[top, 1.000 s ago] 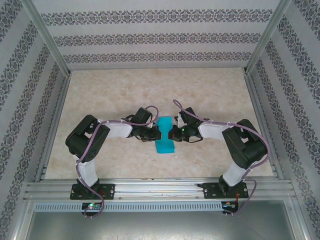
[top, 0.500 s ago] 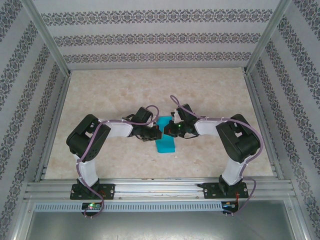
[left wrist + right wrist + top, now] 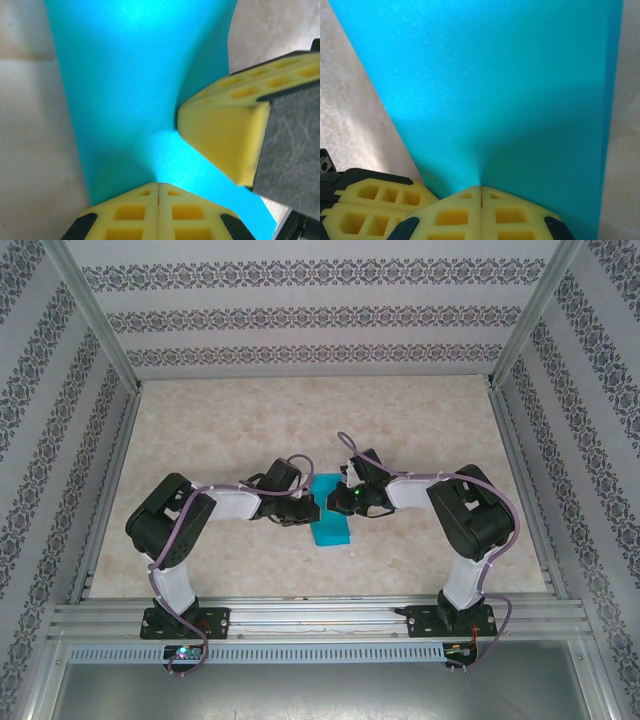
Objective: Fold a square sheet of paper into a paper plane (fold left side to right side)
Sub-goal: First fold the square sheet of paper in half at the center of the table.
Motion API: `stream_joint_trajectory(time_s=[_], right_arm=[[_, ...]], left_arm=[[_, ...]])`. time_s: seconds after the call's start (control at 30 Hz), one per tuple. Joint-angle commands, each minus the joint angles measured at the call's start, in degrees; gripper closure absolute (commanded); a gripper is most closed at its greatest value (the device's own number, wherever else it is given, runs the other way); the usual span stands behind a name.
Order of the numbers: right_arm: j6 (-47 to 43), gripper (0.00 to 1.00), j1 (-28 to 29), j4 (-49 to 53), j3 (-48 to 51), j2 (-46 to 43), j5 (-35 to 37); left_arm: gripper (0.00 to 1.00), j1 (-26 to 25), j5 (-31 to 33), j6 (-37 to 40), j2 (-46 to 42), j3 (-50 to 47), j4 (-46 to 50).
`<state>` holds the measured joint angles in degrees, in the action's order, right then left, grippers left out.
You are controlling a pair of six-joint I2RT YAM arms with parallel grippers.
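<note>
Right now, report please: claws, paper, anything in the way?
Left claw shut on teal paper. Right claw shut on same paper. Claws close together over it.

The square sheet of paper [image 3: 330, 530] lies on the desk [image 3: 300, 420], midway between its left and right edges, nearer the near edge; the left pincer [image 3: 308, 510] touches the sheet's left side, the right pincer [image 3: 334, 502] its right side

Listed: square sheet of paper [image 3: 330, 520], coloured plain teal-blue. Likewise right gripper [image 3: 480, 194], padded yellow, edged black. Also table [image 3: 420, 430], marbled beige.
</note>
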<state>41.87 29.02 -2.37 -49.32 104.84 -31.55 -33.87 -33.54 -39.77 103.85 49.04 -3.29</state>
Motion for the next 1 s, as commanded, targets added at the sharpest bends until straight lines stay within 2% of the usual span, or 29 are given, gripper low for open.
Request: stream_joint_trajectory(time_s=[0.0, 0.37, 0.67, 0.8, 0.97], right_arm=[[-0.47, 1.00, -1.25, 4.88, 2.61, 3.66, 6.35], [-0.72, 1.00, -1.33, 4.42, 3.08, 3.74, 5.29], [-0.56, 1.00, -0.99, 3.69, 3.27, 3.17, 4.22], [-0.64, 1.00, -0.72, 3.95, 3.17, 3.34, 4.46], [-0.65, 1.00, -0.46, 4.08, 3.18, 3.45, 4.66]], left_arm=[[0.93, -1.68, 1.13, -1.40, -1.24, -4.20, 6.01], [0.94, -2.87, 0.47, -2.99, -7.19, -11.54, 6.20], [0.93, -0.29, 2.44, -4.53, -16.18, -10.42, 6.30], [0.93, -0.15, 1.37, -2.50, -15.53, -6.67, 7.50], [0.94, -0.15, -0.57, -1.74, -10.45, -2.67, 4.96]])
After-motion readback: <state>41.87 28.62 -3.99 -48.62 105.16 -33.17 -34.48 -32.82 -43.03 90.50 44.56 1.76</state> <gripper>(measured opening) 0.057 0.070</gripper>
